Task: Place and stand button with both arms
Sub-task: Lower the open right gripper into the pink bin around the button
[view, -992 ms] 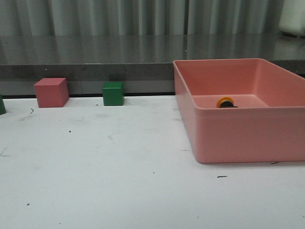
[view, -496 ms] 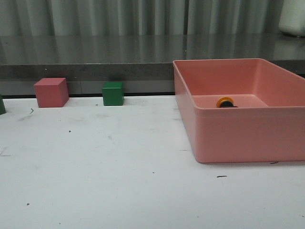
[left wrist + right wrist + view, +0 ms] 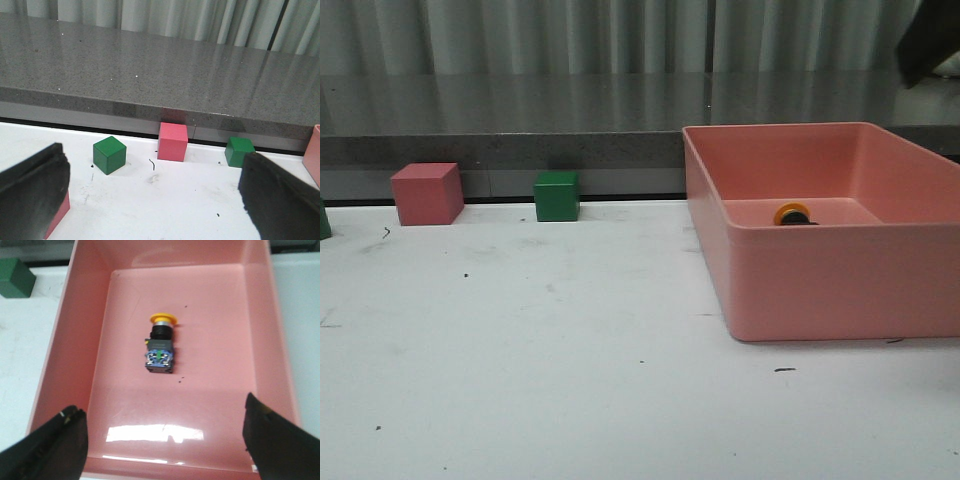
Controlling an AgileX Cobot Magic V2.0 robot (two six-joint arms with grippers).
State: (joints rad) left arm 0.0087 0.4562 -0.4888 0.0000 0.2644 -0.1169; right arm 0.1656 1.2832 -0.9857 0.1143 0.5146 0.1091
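Button [image 3: 161, 346] is lying on its side on the floor of the pink bin [image 3: 820, 290], roughly mid-floor, clear of all four walls. Yellow cap points toward the far wall, dark base toward the near wall. In the front view only the yellow cap [image 3: 792, 214] and part of the black body show over the bin's near wall.

Right gripper [image 3: 165, 440] hangs above the bin's near edge, looking down into it. Fingers spread wide. Nothing held, not touching the button. A dark bit of the right arm [image 3: 930, 40] shows at the top right corner of the front view.

Left gripper [image 3: 150, 200] is over the left part of the white table [image 3: 540, 350], fingers wide apart, empty. Between its fingertips [image 3: 30, 190] the view runs to the far edge of the table: a pink cube [image 3: 172, 141] with a green cube [image 3: 109, 155] to its left and another green cube [image 3: 240, 151] to its right. Part of one more pink block [image 3: 57, 220] shows just beside the left finger.

Bin sits on the right half of the table. A grey counter [image 3: 520, 120] runs along the far side.
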